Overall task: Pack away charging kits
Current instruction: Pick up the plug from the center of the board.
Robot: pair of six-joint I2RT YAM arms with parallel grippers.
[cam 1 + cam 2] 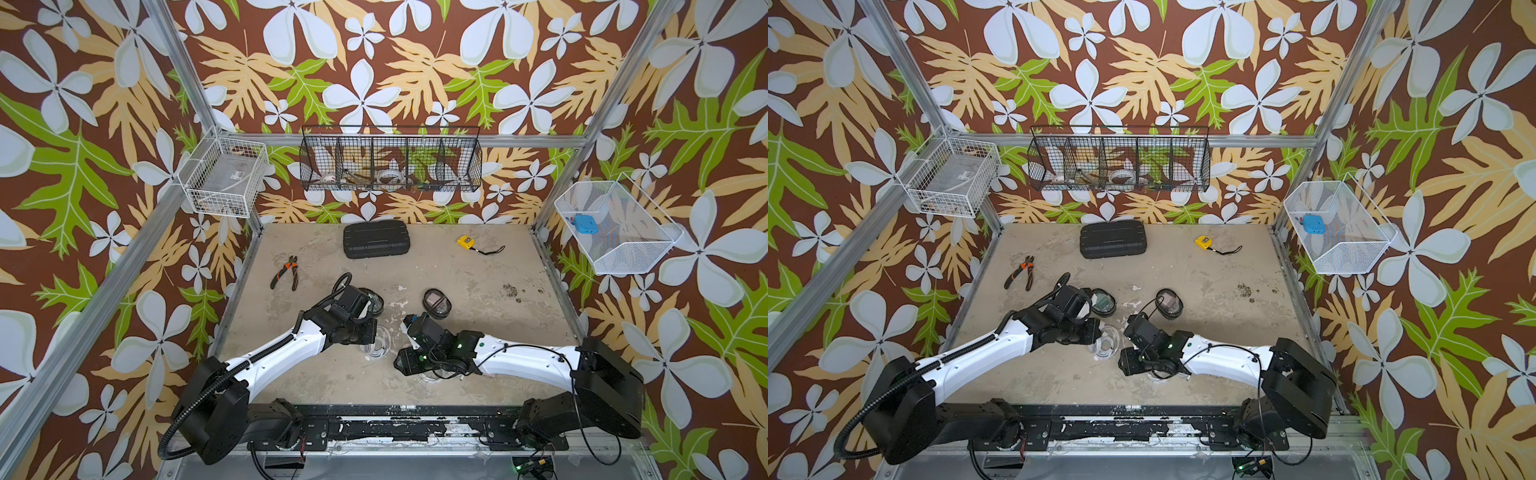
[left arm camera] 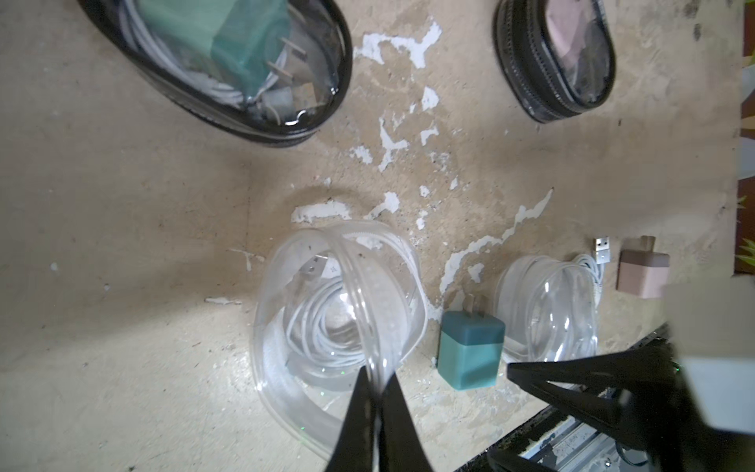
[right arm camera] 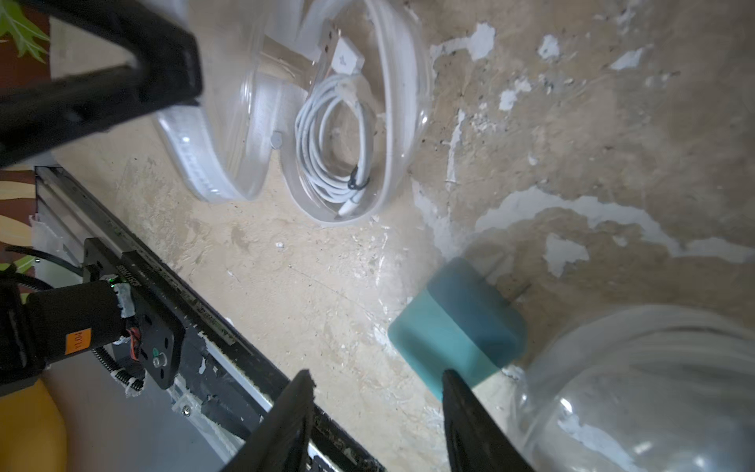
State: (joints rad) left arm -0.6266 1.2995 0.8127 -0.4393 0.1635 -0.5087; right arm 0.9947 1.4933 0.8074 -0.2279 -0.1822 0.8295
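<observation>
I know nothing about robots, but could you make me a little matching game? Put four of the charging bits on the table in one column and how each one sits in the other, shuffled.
Things:
1. loose teal plug
2. pink plug
3. clear case
4. black-rimmed case

States:
A. holds a packed plug
B. lies beside a USB connector
C. its rim is pinched by the left claw
D. lies between the clear case and a second clear case

Pairs: 1-D, 2-B, 3-C, 4-A.
</observation>
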